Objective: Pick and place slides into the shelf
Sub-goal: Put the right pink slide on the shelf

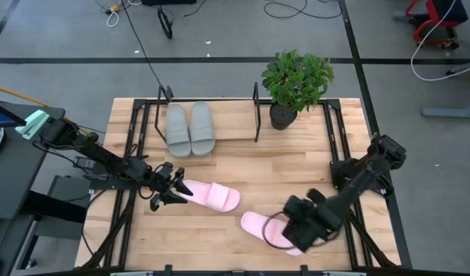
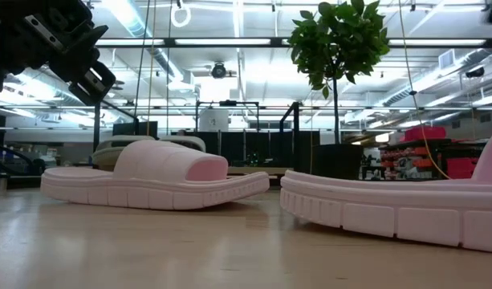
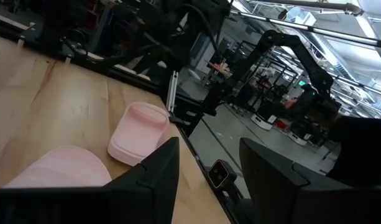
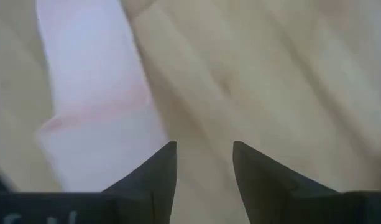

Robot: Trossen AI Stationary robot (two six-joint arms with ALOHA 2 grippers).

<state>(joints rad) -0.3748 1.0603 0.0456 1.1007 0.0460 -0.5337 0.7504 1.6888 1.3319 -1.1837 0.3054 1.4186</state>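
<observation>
Seen from above, two grey slides (image 1: 189, 129) already sat side by side on the shelf (image 1: 233, 130) at the table's far edge, toes pointing to 6 o'clock, while two pink slides lay loose on the near half of the table (image 1: 296, 165).

We found the left gripper (image 1: 171, 193) at the heel end of the left pink slide (image 1: 211, 196), which lay from it toward 3 o'clock, its long axis running nearly from 9 to 3 and tipped slightly toward 4. The left arm reached in from 9 o'clock, wrist well above the sole. Its wrist view showed the fingers (image 3: 154, 180) parted, with nothing between them.

The right gripper (image 1: 300, 227) hovered over the toe end of the right pink slide (image 1: 259, 227), whose axis ran from 10 toward 4. That arm was folded back toward 2 o'clock, wrist pointing down. Its fingers (image 4: 158, 171) were also apart and empty, the slide's pink edge just beside them.

We judged the right gripper better lined up to grasp; the shelf's free half lay toward 11 o'clock from it.
</observation>
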